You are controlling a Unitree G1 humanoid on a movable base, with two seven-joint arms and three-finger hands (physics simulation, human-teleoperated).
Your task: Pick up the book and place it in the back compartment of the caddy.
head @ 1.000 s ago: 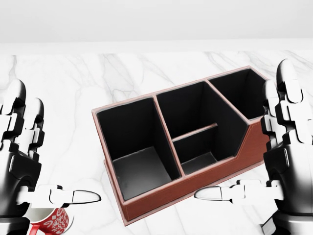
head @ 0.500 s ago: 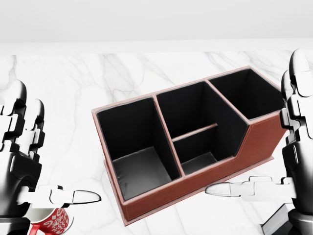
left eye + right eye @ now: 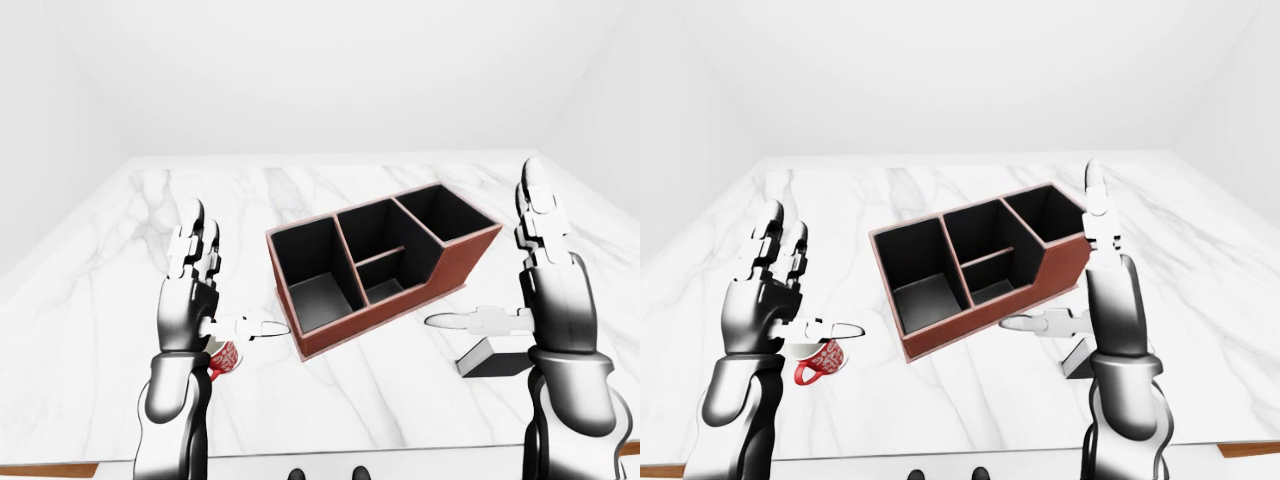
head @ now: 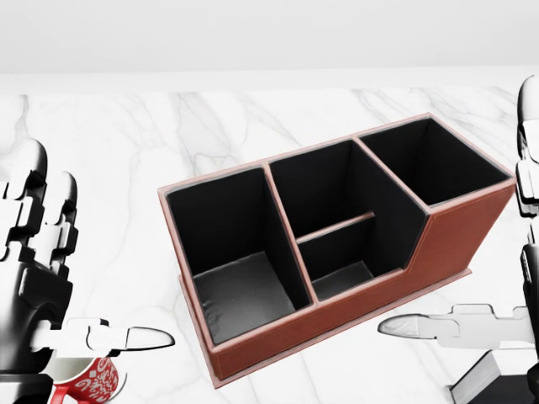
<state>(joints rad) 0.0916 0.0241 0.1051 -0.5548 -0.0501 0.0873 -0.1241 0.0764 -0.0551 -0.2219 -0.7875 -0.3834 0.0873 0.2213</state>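
Your right hand (image 3: 535, 285) has swung rightward off the caddy (image 3: 380, 262), fingers spread, above the book (image 3: 495, 358); your left hand (image 3: 195, 290) stays spread over the mug (image 3: 818, 360).

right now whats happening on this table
A humanoid robot stands at a white marble table with both hands raised and open, holding nothing. A brown caddy with black compartments sits between them, empty. The book lies flat on the table just below the right hand, not yet touched. A red patterned mug lies on its side under the left hand. The pick-up has not started.
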